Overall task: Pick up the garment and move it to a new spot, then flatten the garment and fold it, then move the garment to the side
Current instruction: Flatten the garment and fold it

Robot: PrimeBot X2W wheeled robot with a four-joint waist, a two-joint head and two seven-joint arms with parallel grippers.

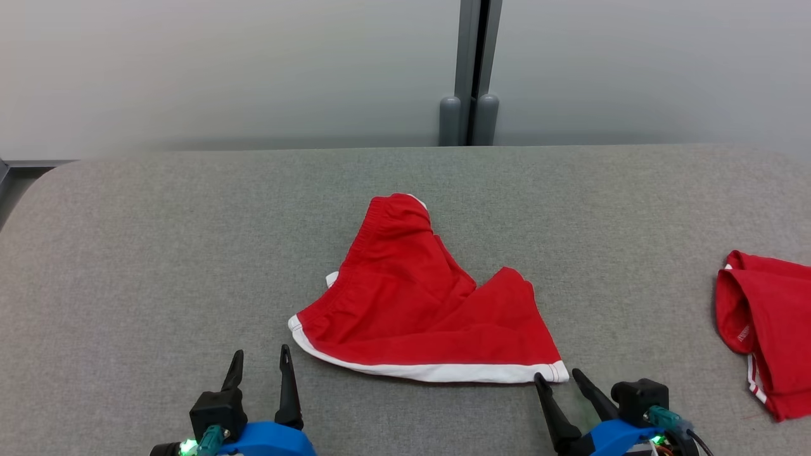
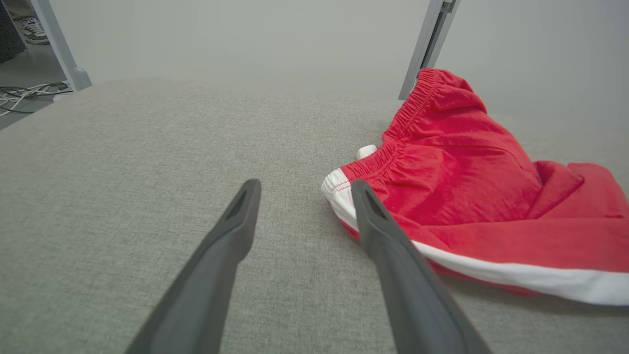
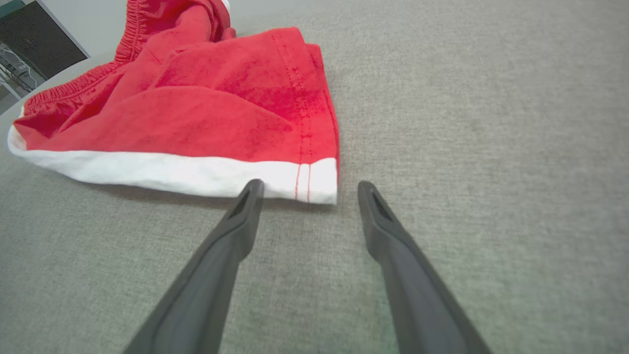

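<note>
Red shorts with a white hem band [image 1: 418, 297] lie loosely spread at the middle of the grey table [image 1: 158, 253], waistband along the left side. My left gripper [image 1: 261, 358] stands open just left of the hem's near-left corner; in the left wrist view the shorts [image 2: 467, 196] lie past my right finger, and the left gripper [image 2: 304, 189] holds nothing. My right gripper [image 1: 557, 377] is open at the hem's near-right corner. In the right wrist view that white corner of the shorts [image 3: 314, 179] sits just beyond the open right gripper [image 3: 309, 189], untouched.
A second red garment with white stripes [image 1: 766, 329] lies bunched at the table's right edge. A grey post [image 1: 470, 76] stands behind the table against a pale wall. Cables [image 2: 24, 96] lie on the floor off the table's far left.
</note>
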